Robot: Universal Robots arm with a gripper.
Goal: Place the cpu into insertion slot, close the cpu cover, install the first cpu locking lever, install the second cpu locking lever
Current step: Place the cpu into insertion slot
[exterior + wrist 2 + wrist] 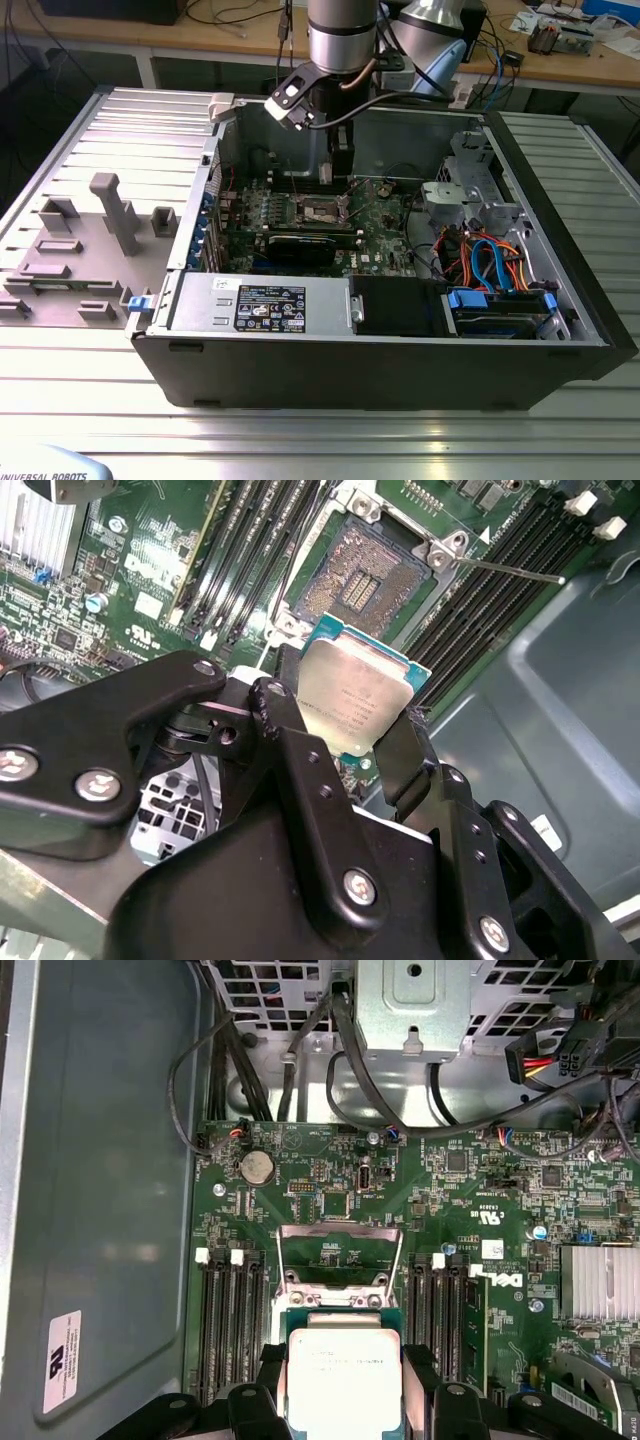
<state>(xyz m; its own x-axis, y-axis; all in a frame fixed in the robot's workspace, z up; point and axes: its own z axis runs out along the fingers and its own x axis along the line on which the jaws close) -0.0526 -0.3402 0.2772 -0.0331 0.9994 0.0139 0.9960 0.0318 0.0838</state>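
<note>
the pincer [348, 712] grips the cpu [343, 1380] by two opposite edges — the bare insertion slot [362, 572] lies just ahead and below, its cpu cover [340, 1255] raised.

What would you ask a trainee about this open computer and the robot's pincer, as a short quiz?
1. True or false: the insertion slot has no chip in it yet.
2. What is clamped in the pincer? A a screwdriver; B the cpu; C a fan.
3. Fill in the gap: the cpu cover stands ____ (open or shut).

Key: 1 true; 2 B; 3 open.
</note>
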